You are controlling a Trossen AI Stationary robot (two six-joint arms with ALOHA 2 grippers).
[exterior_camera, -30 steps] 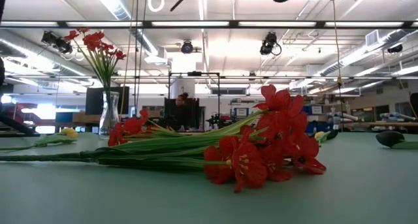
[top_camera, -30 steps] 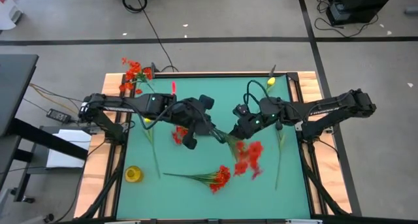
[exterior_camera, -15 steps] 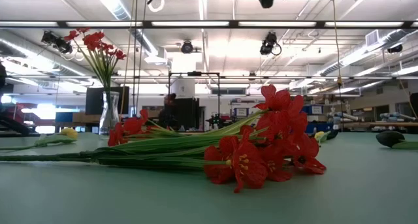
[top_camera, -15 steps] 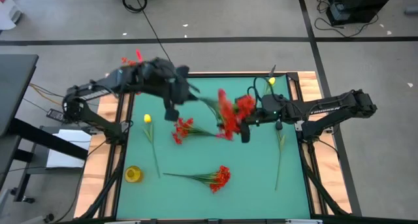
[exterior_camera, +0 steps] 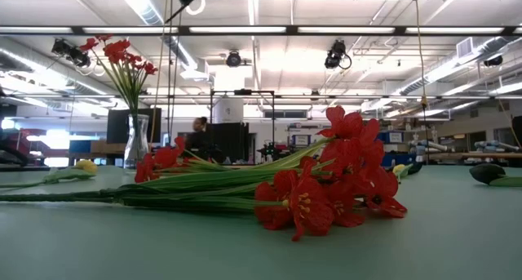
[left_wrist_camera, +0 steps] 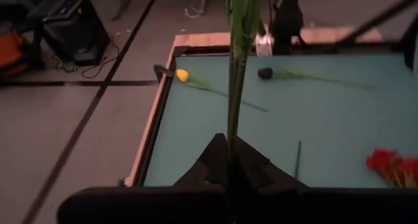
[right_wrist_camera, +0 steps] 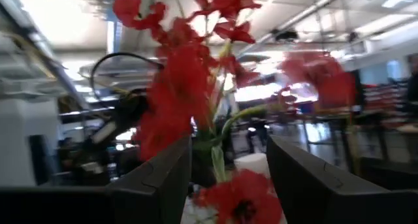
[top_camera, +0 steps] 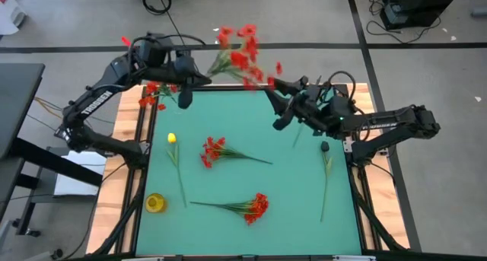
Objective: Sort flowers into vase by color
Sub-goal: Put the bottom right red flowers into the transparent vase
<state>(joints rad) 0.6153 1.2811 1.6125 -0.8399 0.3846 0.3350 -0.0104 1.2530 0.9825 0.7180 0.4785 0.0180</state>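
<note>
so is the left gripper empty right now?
No, the left gripper is shut on a green flower stem that runs up between its fingers in the left wrist view.

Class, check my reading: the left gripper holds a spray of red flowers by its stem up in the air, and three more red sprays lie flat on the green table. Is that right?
One detail is wrong. The high view shows two red sprays lying on the green table, not three: one near the middle and one nearer the front. The rest stands: the left gripper holds the red spray by its stem, in the air.
</note>
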